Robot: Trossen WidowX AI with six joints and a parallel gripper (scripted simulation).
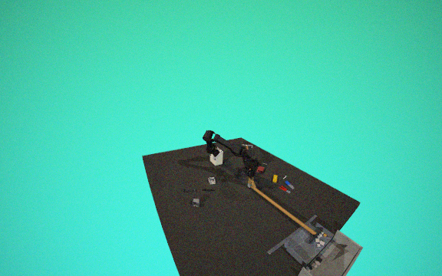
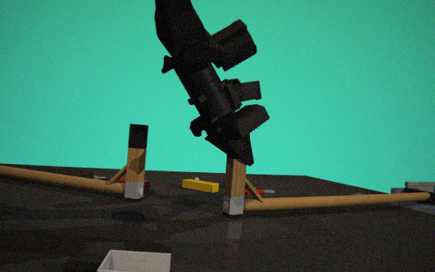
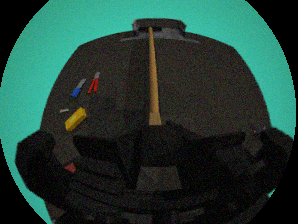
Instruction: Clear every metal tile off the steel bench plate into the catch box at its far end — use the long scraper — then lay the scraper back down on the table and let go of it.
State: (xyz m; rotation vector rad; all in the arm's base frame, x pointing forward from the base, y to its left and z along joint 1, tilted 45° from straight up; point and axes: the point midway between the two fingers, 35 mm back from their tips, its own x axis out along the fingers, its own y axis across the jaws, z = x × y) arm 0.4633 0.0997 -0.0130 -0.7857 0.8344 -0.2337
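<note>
My gripper (image 1: pixel 251 178) (image 2: pixel 241 159) is shut on the wooden upright grip of the long scraper (image 1: pixel 282 209) (image 2: pixel 327 201) (image 3: pixel 154 75). The shaft runs low over the table from the grip's foot, and its dark blade end is over the steel bench plate (image 1: pixel 295 245), close to the tiles. Several pale tiles (image 1: pixel 319 241) and an orange one (image 1: pixel 324 234) lie on the plate's far part, near the catch box (image 1: pixel 344 256) (image 3: pixel 160 22). Several small pale and dark pieces (image 1: pixel 315 264) show at the box's near left edge; whether they are inside is unclear. The fingertips are dark in the wrist view.
A second wooden-handled tool (image 2: pixel 51 179) stands left of the scraper. A red block (image 1: pixel 261 169) (image 3: pixel 70 167), a yellow block (image 1: pixel 275 179) (image 2: pixel 200 186) (image 3: pixel 76 119), a blue-handled tool (image 1: pixel 288 184) (image 3: pixel 77 92) and a red-handled tool (image 1: pixel 283 188) (image 3: pixel 93 83) lie beside the shaft. A small white box (image 2: pixel 142 261) is in front.
</note>
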